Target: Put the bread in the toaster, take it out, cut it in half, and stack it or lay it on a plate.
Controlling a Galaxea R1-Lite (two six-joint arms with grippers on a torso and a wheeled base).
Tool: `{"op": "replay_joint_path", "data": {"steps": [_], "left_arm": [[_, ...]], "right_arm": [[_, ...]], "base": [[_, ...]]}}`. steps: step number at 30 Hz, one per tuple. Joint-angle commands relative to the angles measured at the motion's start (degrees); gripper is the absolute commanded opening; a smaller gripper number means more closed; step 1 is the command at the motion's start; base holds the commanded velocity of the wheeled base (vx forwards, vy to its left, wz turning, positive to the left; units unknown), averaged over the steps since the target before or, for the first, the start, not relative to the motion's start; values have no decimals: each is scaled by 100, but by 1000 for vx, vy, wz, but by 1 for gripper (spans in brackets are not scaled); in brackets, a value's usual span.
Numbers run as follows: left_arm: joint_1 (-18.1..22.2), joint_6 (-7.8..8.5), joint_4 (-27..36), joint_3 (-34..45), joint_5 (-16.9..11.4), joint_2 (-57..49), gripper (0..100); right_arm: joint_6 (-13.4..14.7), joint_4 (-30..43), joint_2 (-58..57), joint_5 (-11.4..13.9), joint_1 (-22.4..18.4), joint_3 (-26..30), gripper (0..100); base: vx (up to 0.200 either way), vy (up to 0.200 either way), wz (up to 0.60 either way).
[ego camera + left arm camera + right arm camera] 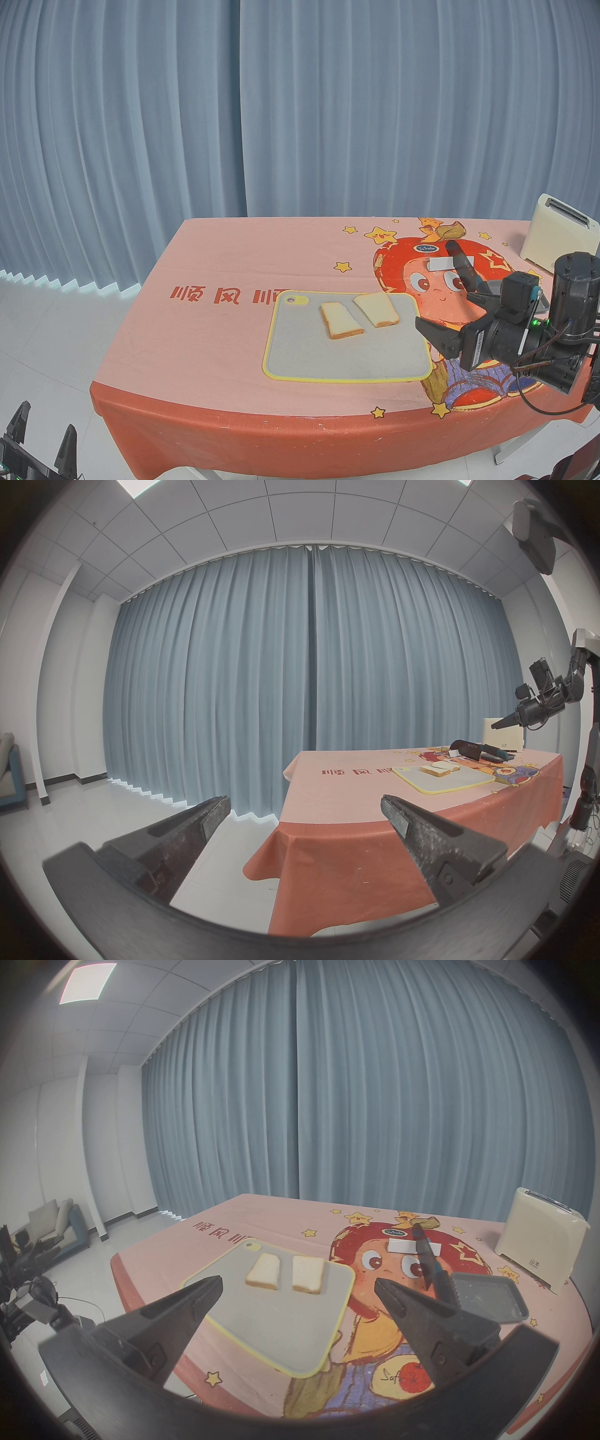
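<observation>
Two toasted bread halves (340, 320) (377, 309) lie side by side on a grey cutting board (312, 362) with a yellow rim; the right wrist view shows them as well (264, 1270) (309, 1273). My right gripper (444, 307) hovers open and empty just right of the board, above the table. A black knife (428, 1260) lies on the cloth beside a dark grey square plate (490, 1294). The cream toaster (559, 231) stands at the far right. My left gripper (305, 805) hangs open and empty, low and well left of the table.
A pink cartoon-print cloth covers the table (206, 337). Its left half, with red characters, is bare. Blue curtains hang close behind the far edge. A white label (440, 263) lies near the knife.
</observation>
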Motion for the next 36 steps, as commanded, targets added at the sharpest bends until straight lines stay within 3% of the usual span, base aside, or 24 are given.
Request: {"op": "replay_joint_path", "data": {"steps": [1, 14, 17, 28, 34, 36], "left_arm": [[0, -4, -1, 101, 2, 9, 100], [0, -4, -1, 101, 2, 9, 100], [0, -4, -1, 101, 2, 9, 100], [0, -4, -1, 101, 2, 9, 100], [0, -4, -1, 101, 2, 9, 100], [0, -4, -1, 101, 2, 9, 100]], "right_arm": [[8, -31, 113, 0, 77, 3, 100], [26, -49, 69, -44, 77, -50, 100], [8, -49, 131, -219, 112, -76, 100], [0, 22, 1054, -290, 51, -639, 100], [-27, 215, 1827, -228, -187, -1412, 100], [-27, 742, 2091, -184, -415, -1975, 100]], "base": [[0, 0, 0], [0, 0, 0], [0, 0, 0], [0, 0, 0], [0, 0, 0], [0, 0, 0]]}}
